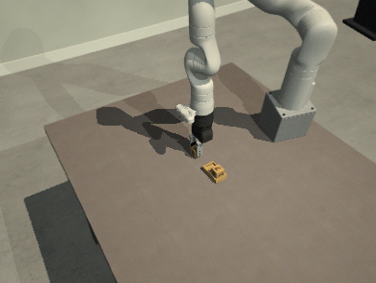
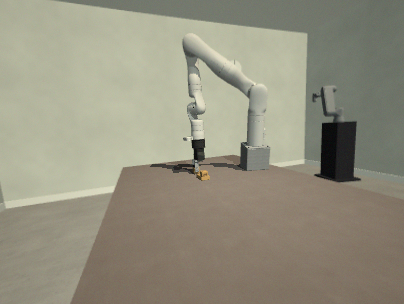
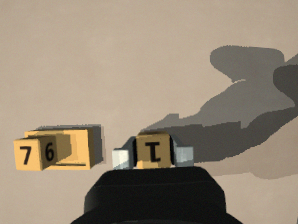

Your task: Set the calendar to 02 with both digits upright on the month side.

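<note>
The tray (image 1: 221, 180) (image 2: 204, 179) (image 3: 91, 150) is orange-yellow and sits on the table. One cube (image 1: 217, 170) (image 3: 27, 155) stands in it at the left end in the wrist view, showing a 7 on top and a 6 on the side facing the bare part of the tray. The month's name cannot be read. My gripper (image 1: 195, 151) (image 2: 195, 170) (image 3: 153, 145) is shut on the other cube (image 3: 153, 145), low beside the tray; this cube shows an upside-down 1 to the wrist camera. Its underside and remaining faces are hidden, and its exact height over the table is unclear.
The brown table (image 1: 186, 223) (image 2: 220, 240) carries the arm's grey base block (image 1: 288, 121) (image 2: 255, 157) at the back right. The arm's shadow falls behind the gripper. A black pedestal (image 2: 338, 150) with a small arm stands off the table at the right.
</note>
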`<state>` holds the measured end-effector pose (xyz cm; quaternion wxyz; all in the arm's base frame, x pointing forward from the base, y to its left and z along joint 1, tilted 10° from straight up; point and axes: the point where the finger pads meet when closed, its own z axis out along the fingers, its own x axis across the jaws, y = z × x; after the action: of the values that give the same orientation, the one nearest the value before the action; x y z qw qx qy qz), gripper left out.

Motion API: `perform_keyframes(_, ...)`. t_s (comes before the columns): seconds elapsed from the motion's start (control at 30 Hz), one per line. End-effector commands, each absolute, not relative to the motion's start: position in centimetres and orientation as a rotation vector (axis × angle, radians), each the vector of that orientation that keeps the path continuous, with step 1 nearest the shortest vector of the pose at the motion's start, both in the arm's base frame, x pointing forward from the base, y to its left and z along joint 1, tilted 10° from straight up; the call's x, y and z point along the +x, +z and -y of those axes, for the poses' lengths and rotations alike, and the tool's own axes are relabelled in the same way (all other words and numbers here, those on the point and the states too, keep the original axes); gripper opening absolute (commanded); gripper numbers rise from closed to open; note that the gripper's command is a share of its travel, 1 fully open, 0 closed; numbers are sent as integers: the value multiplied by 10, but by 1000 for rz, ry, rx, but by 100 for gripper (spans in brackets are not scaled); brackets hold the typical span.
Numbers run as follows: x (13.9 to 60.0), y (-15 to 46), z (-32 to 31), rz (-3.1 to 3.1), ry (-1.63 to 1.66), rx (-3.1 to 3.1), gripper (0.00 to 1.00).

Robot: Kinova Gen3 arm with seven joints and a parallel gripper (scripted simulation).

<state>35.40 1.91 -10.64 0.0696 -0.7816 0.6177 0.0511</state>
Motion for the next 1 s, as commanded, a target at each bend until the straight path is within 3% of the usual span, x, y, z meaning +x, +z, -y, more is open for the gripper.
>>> perform_keyframes(0.0, 357, -107, -20, -1867, 149, -2340, 60)
perform_keyframes(0.97, 357, -107, -18, -1880, 150, -2331, 60)
